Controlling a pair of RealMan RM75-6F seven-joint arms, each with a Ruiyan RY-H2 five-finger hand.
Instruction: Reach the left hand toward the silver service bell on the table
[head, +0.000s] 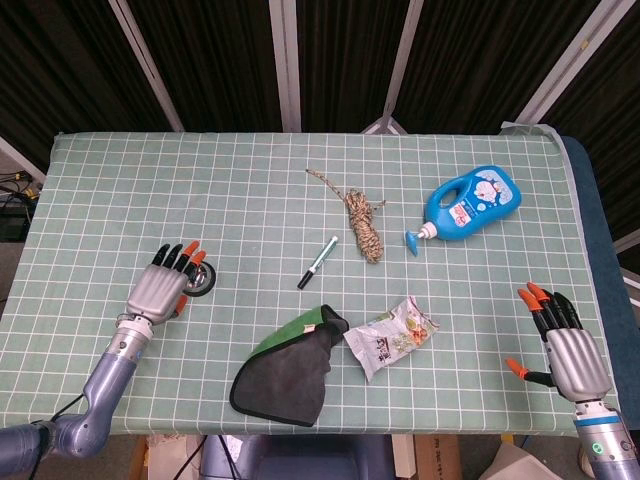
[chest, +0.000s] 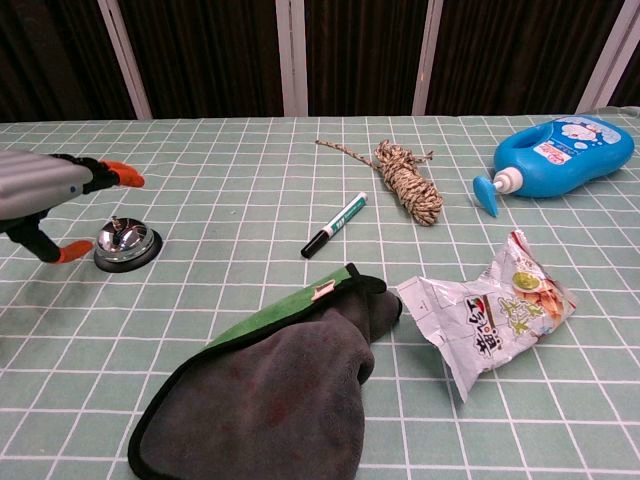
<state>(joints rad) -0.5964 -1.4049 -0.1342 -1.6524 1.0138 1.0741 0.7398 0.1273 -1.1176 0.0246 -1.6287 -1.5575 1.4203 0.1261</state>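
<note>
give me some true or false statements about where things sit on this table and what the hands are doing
1. The left hand is holding the silver service bell off the table. False: the bell sits on the table, and the hand hovers by it with fingers spread.
2. The marker lies between the bell and the rope bundle. True.
3. The blue bottle stands upright. False: it lies on its side.
4. The snack bag lies beside the dark cloth. True.
5. The right hand grips the snack bag. False: it is open, apart from it, near the table edge.
</note>
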